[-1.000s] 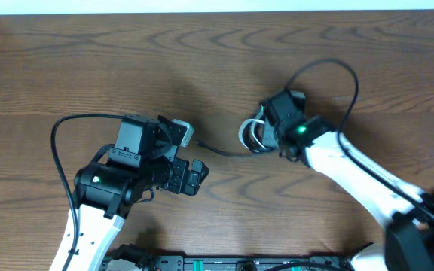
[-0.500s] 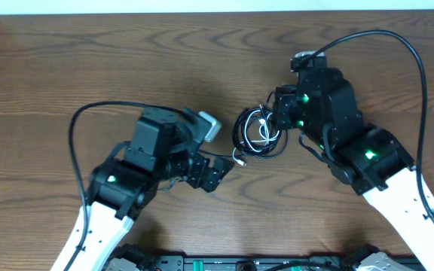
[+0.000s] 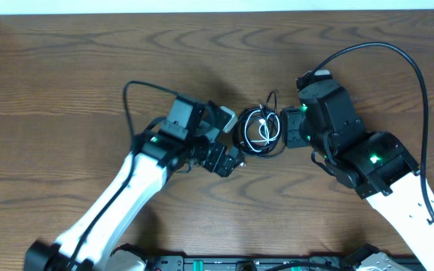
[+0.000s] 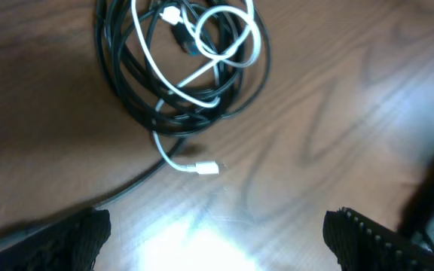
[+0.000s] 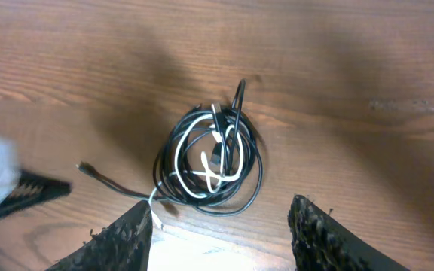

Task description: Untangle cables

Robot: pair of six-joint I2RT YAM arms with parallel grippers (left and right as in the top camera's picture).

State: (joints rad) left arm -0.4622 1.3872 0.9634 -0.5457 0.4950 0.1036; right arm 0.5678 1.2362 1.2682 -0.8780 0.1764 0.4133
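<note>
- The left gripper (image 4: 217, 252) has its jaws wide apart. Its two black fingers (image 4: 55, 241) with ribbed edges stand at the lower corners of the left wrist view, and only bare wood lies between them. It holds nothing and touches nothing.
- The right gripper (image 5: 224, 241) also has its jaws apart. There is nothing between its dark fingers (image 5: 119, 241). The bundle lies on the wood just in front of them, and I see no contact.
- The cables (image 3: 261, 133) lie on the tabletop (image 3: 89, 60) between the two grippers, near its middle, in one round and loose coil.
- Most of the strands are thin, black and smooth, wound in several rings one over another.
- One white cable (image 4: 236, 53) makes small loops inside the black rings. Its end leaves the coil and finishes in a small white plug (image 4: 206, 168) flat on the wood.
- One black strand (image 5: 115, 181) runs out of the coil toward the left gripper and ends in a small dark plug.
- The tabletop is brown wood with a wavy grain, and it shines a little under the light.
</note>
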